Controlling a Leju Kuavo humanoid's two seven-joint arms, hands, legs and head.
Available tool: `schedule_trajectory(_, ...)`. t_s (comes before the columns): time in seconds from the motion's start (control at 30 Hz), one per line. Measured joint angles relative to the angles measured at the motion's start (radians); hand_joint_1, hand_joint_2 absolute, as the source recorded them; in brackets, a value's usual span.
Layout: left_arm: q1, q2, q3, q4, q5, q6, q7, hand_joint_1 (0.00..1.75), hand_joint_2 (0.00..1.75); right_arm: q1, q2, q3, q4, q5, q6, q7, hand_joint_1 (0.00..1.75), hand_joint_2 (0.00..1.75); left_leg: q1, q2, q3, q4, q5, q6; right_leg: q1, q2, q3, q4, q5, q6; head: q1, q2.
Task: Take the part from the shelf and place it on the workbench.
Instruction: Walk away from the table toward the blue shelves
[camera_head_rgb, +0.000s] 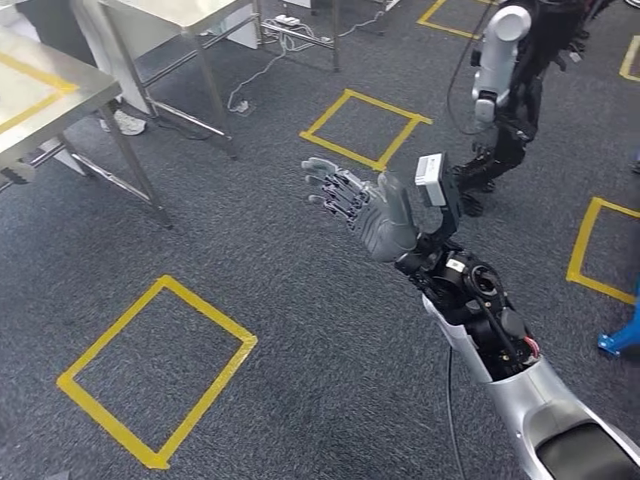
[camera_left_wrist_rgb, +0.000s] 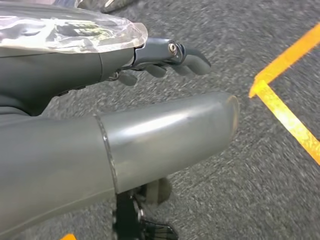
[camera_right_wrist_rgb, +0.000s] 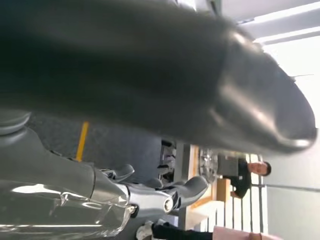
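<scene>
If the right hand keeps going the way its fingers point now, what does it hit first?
Nothing close: the right hand is open and empty, fingers aimed toward the steel table at the far left. Only carpet lies between; height and depth are unclear.

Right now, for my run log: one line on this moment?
right hand: raised, holds nothing | left hand: holds nothing | floor: grey carpet, yellow tape squares | part: unseen

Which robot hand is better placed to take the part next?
Right, tentatively. The grey, dark-fingered right robot hand is raised forward over the grey carpet with fingers spread and empty. The left robot hand hangs close to the floor beside yellow tape. No shelf or part is visible yet.
</scene>
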Motion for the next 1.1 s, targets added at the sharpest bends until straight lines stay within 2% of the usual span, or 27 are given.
schedule_trajectory(0.03, 0.002, 0.0, 0.0, 0.0, 0.0, 0.0, 0.0, 0.0, 0.0, 0.003, 0.0, 0.001, 0.0, -0.002, -0.001, 0.002, 0.0, 0.0, 0.0, -0.015, -0.038, 0.074, -0.029, 0.0, 0.001, 0.014, -0.001, 0.0, 0.001, -0.002, -0.007, 0.0)
schedule_trajectory(0.07, 0.003, 0.0, 0.0, 0.0, 0.0, 0.001, 0.0, 0.0, 0.0, 0.007, 0.0, 0.001, -0.001, -0.003, -0.002, 0.003, 0.0, 0.0, 0.0, -0.021, -0.069, 0.129, -0.043, 0.0, 0.002, 0.029, -0.002, 0.0, 0.001, -0.003, -0.013, 0.0)
schedule_trajectory(0.1, 0.004, 0.0, 0.0, 0.0, 0.0, 0.001, 0.0, 0.0, 0.0, 0.01, 0.0, 0.002, -0.001, -0.003, -0.003, 0.004, 0.0, 0.0, -0.001, -0.024, -0.084, 0.148, -0.037, 0.002, 0.003, 0.044, -0.002, 0.001, 0.002, -0.003, -0.017, 0.0)
schedule_trajectory(0.13, 0.004, 0.0, 0.0, 0.0, 0.0, 0.001, 0.0, 0.0, 0.0, 0.012, 0.0, 0.002, -0.001, -0.004, -0.003, 0.004, 0.0, 0.0, -0.001, -0.026, -0.078, 0.122, -0.01, 0.005, 0.004, 0.058, -0.001, 0.001, 0.002, -0.003, -0.019, 0.0)
schedule_trajectory(0.17, 0.004, 0.0, 0.0, 0.0, 0.0, 0.001, 0.0, 0.0, 0.0, 0.012, 0.0, 0.002, -0.001, -0.004, -0.004, 0.004, 0.0, 0.0, -0.001, -0.034, -0.054, 0.06, 0.031, 0.009, 0.004, 0.072, 0.0, 0.002, 0.002, -0.003, -0.021, 0.0)
schedule_trajectory(0.23, 0.002, 0.002, 0.0, 0.0, 0.0, 0.001, 0.0, 0.0, 0.0, 0.012, 0.0, 0.002, -0.004, -0.005, -0.004, 0.005, 0.0, 0.0, 0.001, -0.072, 0.008, -0.087, 0.101, 0.019, 0.005, 0.098, -0.001, 0.004, 0.003, 0.0, -0.024, 0.0)
schedule_trajectory(0.27, 0.002, 0.003, 0.0, 0.0, 0.0, 0.001, 0.0, 0.0, 0.0, 0.012, 0.0, 0.001, -0.006, -0.005, -0.004, 0.005, 0.0, 0.0, 0.0, -0.086, 0.027, -0.132, 0.117, 0.021, 0.005, 0.11, -0.003, 0.005, 0.004, 0.004, -0.024, 0.0)
schedule_trajectory(0.3, 0.002, 0.003, 0.0, 0.0, 0.0, 0.001, 0.0, 0.0, 0.0, 0.012, 0.0, 0.001, -0.007, -0.005, -0.004, 0.005, 0.0, 0.0, -0.001, -0.092, 0.036, -0.153, 0.12, 0.024, 0.004, 0.121, -0.006, 0.005, 0.005, 0.01, -0.024, 0.0)
schedule_trajectory(0.37, -0.001, 0.002, 0.0, 0.0, 0.0, 0.001, 0.0, 0.0, 0.0, 0.014, 0.0, -0.001, -0.008, -0.005, -0.004, 0.005, 0.0, 0.0, -0.001, -0.072, 0.039, -0.16, 0.122, 0.029, 0.001, 0.139, -0.012, 0.002, 0.008, 0.024, -0.025, 0.0)
schedule_trajectory(0.4, -0.004, 0.002, 0.0, 0.0, 0.0, 0.001, -0.001, 0.0, 0.0, 0.015, -0.001, -0.003, -0.009, -0.005, -0.004, 0.005, 0.0, 0.0, 0.001, -0.062, 0.041, -0.164, 0.125, 0.033, 0.001, 0.13, -0.015, 0.007, 0.002, 0.03, -0.024, 0.0)
schedule_trajectory(0.43, -0.005, 0.001, 0.0, 0.0, 0.0, 0.001, -0.001, 0.0, 0.0, 0.014, -0.001, -0.006, -0.01, -0.005, -0.005, 0.005, 0.0, 0.0, 0.004, -0.051, 0.044, -0.168, 0.127, 0.038, 0.002, 0.107, -0.026, 0.03, -0.014, 0.035, -0.02, 0.0)
schedule_trajectory(0.5, -0.005, 0.001, 0.0, 0.0, 0.0, 0.001, -0.001, 0.0, 0.0, 0.014, -0.001, -0.008, -0.014, -0.005, -0.005, 0.005, 0.0, 0.0, 0.005, -0.028, 0.047, -0.172, 0.128, 0.046, 0.0, 0.046, -0.075, 0.146, -0.078, 0.045, -0.008, 0.0)
schedule_trajectory(0.53, -0.004, 0.0, 0.0, 0.0, 0.0, 0.001, -0.001, 0.0, 0.0, 0.016, -0.001, -0.008, -0.015, -0.005, -0.006, 0.006, 0.0, 0.0, 0.005, -0.016, 0.047, -0.172, 0.127, 0.049, -0.004, 0.027, -0.111, 0.224, -0.114, 0.05, -0.001, 0.0)
schedule_trajectory(0.57, -0.002, 0.0, 0.0, 0.0, 0.0, 0.001, -0.001, 0.0, 0.0, 0.019, -0.001, -0.008, -0.016, -0.005, -0.007, 0.007, 0.0, 0.0, 0.004, -0.004, 0.047, -0.172, 0.126, 0.049, -0.007, 0.018, -0.14, 0.288, -0.136, 0.054, 0.002, 0.0)
schedule_trajectory(0.6, -0.001, 0.0, 0.0, 0.0, 0.0, 0.001, -0.001, 0.0, 0.0, 0.022, -0.001, -0.009, -0.016, -0.005, -0.008, 0.008, 0.0, 0.0, 0.005, 0.007, 0.048, -0.171, 0.124, 0.048, -0.011, 0.015, -0.154, 0.318, -0.14, 0.058, 0.005, 0.0)
schedule_trajectory(0.63, 0.0, 0.0, 0.0, 0.0, 0.0, 0.001, -0.001, 0.0, 0.0, 0.023, -0.001, -0.01, -0.016, -0.005, -0.009, 0.009, 0.0, 0.0, 0.005, 0.018, 0.05, -0.171, 0.122, 0.046, -0.014, 0.011, -0.146, 0.305, -0.123, 0.061, 0.01, 0.0)
schedule_trajectory(0.67, 0.0, -0.001, 0.0, 0.0, 0.0, 0.001, -0.001, 0.0, 0.0, 0.024, -0.001, -0.011, -0.016, -0.005, -0.01, 0.009, 0.0, 0.0, 0.006, 0.029, 0.054, -0.17, 0.119, 0.042, -0.016, 0.004, -0.118, 0.251, -0.091, 0.062, 0.014, 0.0)
schedule_trajectory(0.73, -0.001, -0.002, 0.0, 0.0, 0.0, 0.0, -0.002, 0.0, 0.0, 0.022, -0.001, -0.011, -0.018, -0.005, -0.01, 0.009, 0.0, 0.0, 0.004, 0.048, 0.063, -0.168, 0.111, 0.032, -0.012, -0.032, -0.04, 0.1, -0.028, 0.061, 0.024, 0.0)
schedule_trajectory(0.77, -0.001, -0.002, 0.0, 0.0, 0.0, 0.0, -0.002, 0.0, 0.0, 0.021, -0.001, -0.012, -0.02, -0.006, -0.01, 0.01, 0.0, 0.0, 0.001, 0.058, 0.066, -0.167, 0.107, 0.027, -0.009, -0.048, -0.013, 0.047, -0.012, 0.055, 0.027, 0.0)
schedule_trajectory(0.8, -0.001, -0.002, 0.0, 0.0, 0.0, 0.0, -0.002, 0.0, 0.0, 0.02, -0.001, -0.012, -0.021, -0.006, -0.01, 0.01, 0.0, 0.0, -0.002, 0.067, 0.069, -0.166, 0.104, 0.022, -0.005, -0.057, -0.001, 0.019, -0.009, 0.049, 0.026, 0.0)
schedule_trajectory(0.87, -0.002, -0.002, 0.0, 0.0, 0.0, 0.0, -0.002, 0.0, 0.0, 0.02, -0.001, -0.012, -0.023, -0.006, -0.01, 0.011, 0.0, 0.0, -0.004, 0.088, 0.073, -0.168, 0.102, 0.012, -0.001, -0.041, -0.002, 0.012, -0.011, 0.031, 0.018, 0.0)
schedule_trajectory(0.9, -0.003, -0.002, 0.0, 0.0, 0.0, 0.0, -0.002, 0.0, 0.0, 0.02, -0.001, -0.013, -0.024, -0.006, -0.01, 0.012, 0.0, 0.0, -0.002, 0.085, 0.074, -0.164, 0.095, 0.007, -0.001, -0.029, -0.002, 0.009, -0.009, 0.025, 0.015, 0.0)
schedule_trajectory(0.97, -0.005, -0.003, 0.0, 0.0, 0.0, -0.001, -0.002, 0.0, 0.0, 0.018, -0.001, -0.016, -0.026, -0.005, -0.01, 0.013, 0.0, 0.0, 0.004, 0.041, 0.052, -0.107, 0.055, -0.001, -0.003, -0.008, 0.0, 0.002, -0.003, 0.011, 0.01, 0.0)
schedule_trajectory(1.0, -0.004, -0.003, 0.0, 0.0, 0.0, -0.001, -0.002, 0.0, 0.0, 0.017, -0.001, -0.017, -0.026, -0.005, -0.01, 0.013, 0.0, 0.0, 0.005, 0.01, 0.024, -0.047, 0.022, -0.002, -0.005, 0.002, 0.0, 0.001, -0.002, 0.007, 0.004, 0.0)
schedule_trajectory(1.03, -0.002, -0.003, 0.0, 0.0, 0.0, -0.002, -0.002, 0.0, 0.0, 0.017, -0.001, -0.017, -0.027, -0.005, -0.009, 0.014, 0.0, 0.0, 0.004, -0.01, -0.014, 0.029, -0.011, -0.002, -0.004, 0.014, -0.001, 0.0, -0.001, 0.003, -0.003, 0.0)
schedule_trajectory(1.07, 0.001, -0.002, 0.0, 0.0, 0.0, -0.002, -0.002, 0.0, 0.0, 0.018, -0.001, -0.016, -0.027, -0.006, -0.01, 0.015, 0.0, 0.0, 0.002, -0.019, -0.051, 0.098, -0.035, -0.002, -0.004, 0.027, -0.001, 0.001, 0.0, 0.001, -0.009, 0.0)
schedule_trajectory(1.1, 0.003, -0.001, 0.0, 0.0, 0.0, -0.002, -0.002, 0.0, 0.0, 0.019, -0.001, -0.016, -0.027, -0.005, -0.01, 0.017, 0.0, 0.0, 0.001, -0.023, -0.077, 0.14, -0.04, -0.001, -0.003, 0.041, -0.001, 0.001, 0.0, 0.001, -0.014, 0.0)
